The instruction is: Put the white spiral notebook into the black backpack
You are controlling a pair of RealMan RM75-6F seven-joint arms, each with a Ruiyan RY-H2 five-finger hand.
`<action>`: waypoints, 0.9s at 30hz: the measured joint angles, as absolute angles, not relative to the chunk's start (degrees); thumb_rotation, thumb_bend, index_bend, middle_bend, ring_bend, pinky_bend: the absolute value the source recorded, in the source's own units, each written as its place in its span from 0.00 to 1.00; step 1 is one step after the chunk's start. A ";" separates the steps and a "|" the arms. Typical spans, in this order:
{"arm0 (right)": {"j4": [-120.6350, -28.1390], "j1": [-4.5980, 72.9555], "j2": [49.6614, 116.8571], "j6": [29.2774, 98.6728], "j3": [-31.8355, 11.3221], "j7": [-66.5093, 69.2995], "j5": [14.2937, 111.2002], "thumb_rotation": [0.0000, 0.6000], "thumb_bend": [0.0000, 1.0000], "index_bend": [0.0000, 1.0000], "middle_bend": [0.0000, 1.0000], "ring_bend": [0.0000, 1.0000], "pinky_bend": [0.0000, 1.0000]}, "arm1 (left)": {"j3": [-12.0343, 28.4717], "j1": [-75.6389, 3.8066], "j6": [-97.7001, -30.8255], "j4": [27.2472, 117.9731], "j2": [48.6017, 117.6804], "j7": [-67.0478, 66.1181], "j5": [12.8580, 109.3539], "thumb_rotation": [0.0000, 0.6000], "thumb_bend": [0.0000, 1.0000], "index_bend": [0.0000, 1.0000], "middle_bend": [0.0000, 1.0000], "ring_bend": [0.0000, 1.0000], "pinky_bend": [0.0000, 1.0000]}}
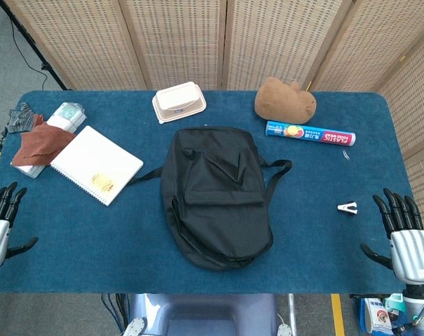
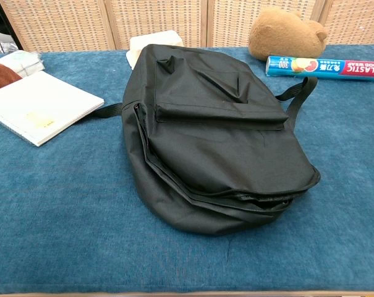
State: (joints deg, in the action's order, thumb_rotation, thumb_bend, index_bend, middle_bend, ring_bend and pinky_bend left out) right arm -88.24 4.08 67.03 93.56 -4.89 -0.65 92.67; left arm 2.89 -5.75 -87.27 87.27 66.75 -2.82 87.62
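Note:
The white spiral notebook [image 1: 96, 165] [image 2: 38, 106] lies flat on the blue table, left of centre, with a small yellow sticker on its cover. The black backpack [image 1: 215, 196] [image 2: 217, 142] lies flat in the middle of the table, its zipper running along the near edge. My left hand [image 1: 0, 222] hovers above the table's front left corner, fingers apart and holding nothing. My right hand [image 1: 405, 238] hovers above the front right corner, fingers spread, empty. Neither hand shows in the chest view.
A brown cloth [image 1: 42, 144] lies over a white packet [image 1: 66, 116] left of the notebook. A white lidded box [image 1: 178, 102], a brown plush toy [image 1: 285, 100] and a plastic wrap box [image 1: 310, 132] line the back. A small white clip [image 1: 347, 207] lies right.

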 measured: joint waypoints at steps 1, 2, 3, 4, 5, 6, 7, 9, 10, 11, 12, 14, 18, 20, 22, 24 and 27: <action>-88.26 4.07 67.02 93.57 -4.93 -0.64 92.61 1.00 0.00 0.00 0.00 0.00 0.00 | 2.88 -5.75 -87.23 87.23 66.81 -2.97 87.56 1.00 0.02 0.00 0.00 0.00 0.00; -88.28 4.06 67.02 93.58 -4.94 -0.62 92.59 1.00 0.00 0.00 0.00 0.00 0.00 | 2.87 -5.77 -87.14 87.16 66.87 -3.18 87.49 1.00 0.02 0.00 0.00 0.00 0.00; -88.32 4.04 67.03 93.59 -4.97 -0.59 92.52 1.00 0.00 0.00 0.00 0.00 0.00 | 2.87 -5.82 -87.03 87.07 66.95 -3.30 87.46 1.00 0.02 0.00 0.00 0.00 0.00; -88.44 4.02 67.03 93.58 -5.02 -0.52 92.36 1.00 0.00 0.00 0.00 0.00 0.00 | 2.88 -5.92 -86.91 86.87 67.07 -3.39 87.46 1.00 0.02 0.00 0.00 0.00 0.00; -88.54 3.99 67.02 93.56 -5.05 -0.45 92.20 1.00 0.00 0.00 0.00 0.00 0.00 | 2.93 -6.10 -86.71 86.42 67.32 -3.47 87.50 1.00 0.02 0.00 0.00 0.00 0.00; -88.65 3.96 67.01 93.51 -5.09 -0.38 91.98 1.00 0.00 0.00 0.00 0.00 0.00 | 2.98 -6.34 -86.48 85.90 67.60 -3.48 87.58 1.00 0.02 0.00 0.00 0.00 0.00; -88.80 3.91 66.96 93.39 -5.13 -0.25 91.66 1.00 0.00 0.00 0.00 0.00 0.00 | 3.03 -6.67 -86.16 85.17 67.97 -3.39 87.70 1.00 0.02 0.00 0.00 0.00 0.00; -88.94 3.86 66.86 93.18 -5.20 -0.09 91.23 1.00 0.00 0.00 0.00 0.00 0.00 | 3.13 -7.77 -85.19 82.65 69.14 -2.59 88.32 1.00 0.02 0.00 0.00 0.00 0.00; -89.03 3.83 66.79 93.06 -5.26 0.01 90.95 1.00 0.00 0.00 0.00 0.00 0.00 | 3.18 -8.33 -84.79 81.23 69.76 -1.99 88.71 1.00 0.02 0.00 0.00 0.00 0.00; -89.10 3.81 66.73 92.98 -5.33 0.11 90.74 1.00 0.00 0.00 0.00 0.00 0.00 | 3.25 -9.09 -84.29 78.94 70.74 -0.98 89.21 1.00 0.02 0.00 0.00 0.00 0.00; -89.18 3.80 66.68 92.92 -5.42 0.22 90.51 1.00 0.00 0.00 0.00 0.00 0.00 | 3.31 -9.68 -83.93 76.94 71.58 -0.13 89.56 1.00 0.02 0.00 0.00 0.00 0.00; -89.36 3.79 66.59 92.78 -5.67 0.47 89.95 1.00 0.00 0.00 0.00 0.00 0.00 | 3.48 -11.10 -83.03 71.37 73.89 2.01 90.24 1.00 0.02 0.00 0.00 0.00 0.00; -89.50 3.92 66.44 92.17 -6.08 0.78 89.02 1.00 0.00 0.00 0.00 0.00 0.00 | 3.67 -13.90 -81.23 58.63 79.03 7.05 91.30 1.00 0.02 0.00 0.00 0.00 0.00; -89.53 3.99 66.40 91.95 -6.19 0.94 88.79 1.00 0.00 0.00 0.00 0.00 0.00 | 3.68 -15.46 -80.31 51.34 82.14 10.01 91.86 1.00 0.02 0.00 0.00 0.00 0.00; -89.56 4.04 66.37 91.77 -6.26 1.05 88.58 1.00 0.00 0.00 0.00 0.00 0.00 | 3.61 -16.80 -79.59 45.24 84.99 12.31 92.32 1.00 0.02 0.00 0.00 0.00 0.00; -89.55 4.05 66.35 91.63 -6.31 1.09 88.38 1.00 0.00 0.00 0.00 0.00 0.00 | 3.46 -18.33 -78.66 38.59 88.44 14.77 92.79 1.00 0.02 0.00 0.00 0.00 0.00; -89.54 4.09 66.30 91.39 -6.41 1.22 88.06 1.00 0.00 0.00 0.00 0.00 0.00 | 3.20 -20.39 -77.05 30.40 93.30 17.83 93.17 1.00 0.02 0.00 0.00 0.00 0.00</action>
State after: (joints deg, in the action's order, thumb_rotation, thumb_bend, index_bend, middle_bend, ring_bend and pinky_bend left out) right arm -89.54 4.09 66.30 91.39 -6.41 1.22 88.06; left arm 3.20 -20.39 -77.05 30.40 93.30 17.83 93.17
